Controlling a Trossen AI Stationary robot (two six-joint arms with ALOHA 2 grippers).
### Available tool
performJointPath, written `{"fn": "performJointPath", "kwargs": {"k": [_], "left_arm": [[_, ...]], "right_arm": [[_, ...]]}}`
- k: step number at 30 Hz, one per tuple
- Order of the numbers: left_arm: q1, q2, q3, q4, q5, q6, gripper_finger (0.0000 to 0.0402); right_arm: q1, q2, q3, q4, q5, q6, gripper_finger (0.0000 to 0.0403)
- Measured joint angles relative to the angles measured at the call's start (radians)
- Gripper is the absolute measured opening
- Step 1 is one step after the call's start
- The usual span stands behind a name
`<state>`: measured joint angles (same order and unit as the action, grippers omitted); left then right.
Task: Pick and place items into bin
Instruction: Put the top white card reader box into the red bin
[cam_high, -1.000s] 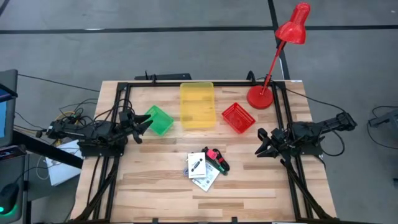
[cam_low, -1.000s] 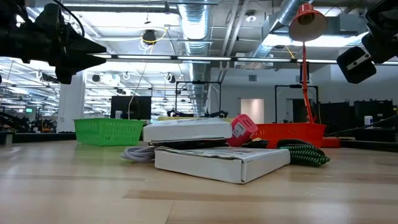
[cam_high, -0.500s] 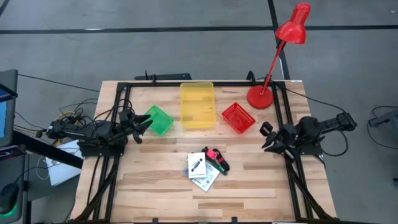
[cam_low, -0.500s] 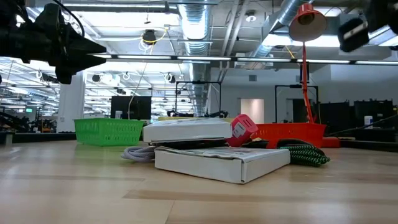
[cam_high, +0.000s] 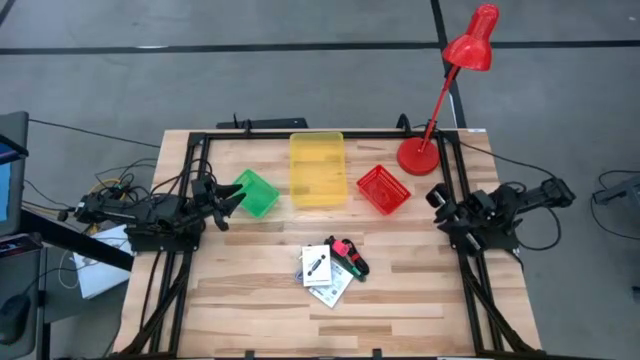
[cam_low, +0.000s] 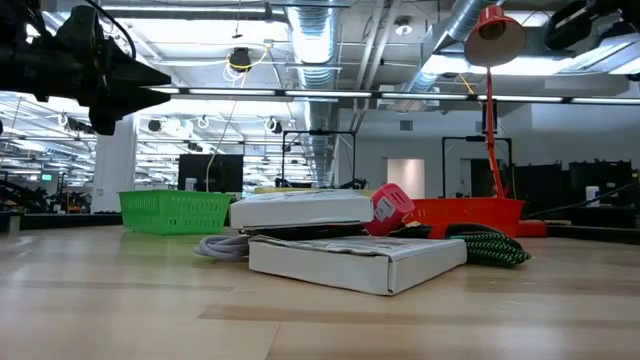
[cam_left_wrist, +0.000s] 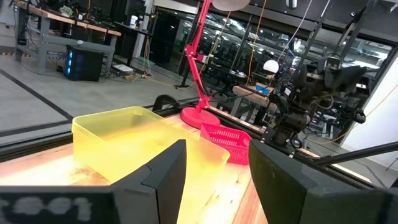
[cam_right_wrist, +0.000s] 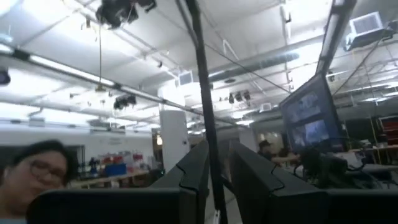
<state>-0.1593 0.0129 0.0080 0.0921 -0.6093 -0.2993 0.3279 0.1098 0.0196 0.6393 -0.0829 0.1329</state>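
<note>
No item was yet held; the approach to the pile was judged to be the step in hand. The items lay heaped together slightly toward the front edge of the worktop, midway between its side edges. The right gripper was seen raised by the right edge, pointed upward toward the ceiling, its fingers nearly closed with only a thin gap and nothing between them. The left gripper was held near the left edge, beside the green basket, its fingers parted and empty.

For a clean pick, one item at the top or rim of the heap would best be singled out, since the flat packets overlap and a low grip could drag several together.

The packets were flat white card, stiff and sharp-edged. The coiled cords looked flexible and textured; the small red-pink block was seen perched on the pile. The yellow bin was translucent plastic with plain walls, while the green and red baskets were open lattice.
</note>
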Motion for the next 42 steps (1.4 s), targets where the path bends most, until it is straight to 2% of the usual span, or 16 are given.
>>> {"fn": "performJointPath", "kwargs": {"k": [6, 15, 23, 31, 42], "left_arm": [[0.000, 0.000, 0.000, 0.000, 0.000, 0.000, 0.0166], [0.000, 0.000, 0.000, 0.000, 0.000, 0.000, 0.0166], [0.000, 0.000, 0.000, 0.000, 0.000, 0.000, 0.0166], [0.000, 0.000, 0.000, 0.000, 0.000, 0.000, 0.0166], [0.000, 0.000, 0.000, 0.000, 0.000, 0.000, 0.0166]], "right_arm": [[0.080, 0.203, 0.072, 0.003, 0.078, -0.113, 0.0059], [0.157, 0.619, 0.313, -0.043, 0.102, -0.258, 0.0059], [0.154, 0.805, 0.436, -0.044, 0.233, -0.296, 0.0059], [0.149, 0.903, 0.466, -0.057, 0.240, -0.171, 0.0059], [0.072, 1.069, 0.467, -0.063, 0.242, 0.217, 0.0059]]}}
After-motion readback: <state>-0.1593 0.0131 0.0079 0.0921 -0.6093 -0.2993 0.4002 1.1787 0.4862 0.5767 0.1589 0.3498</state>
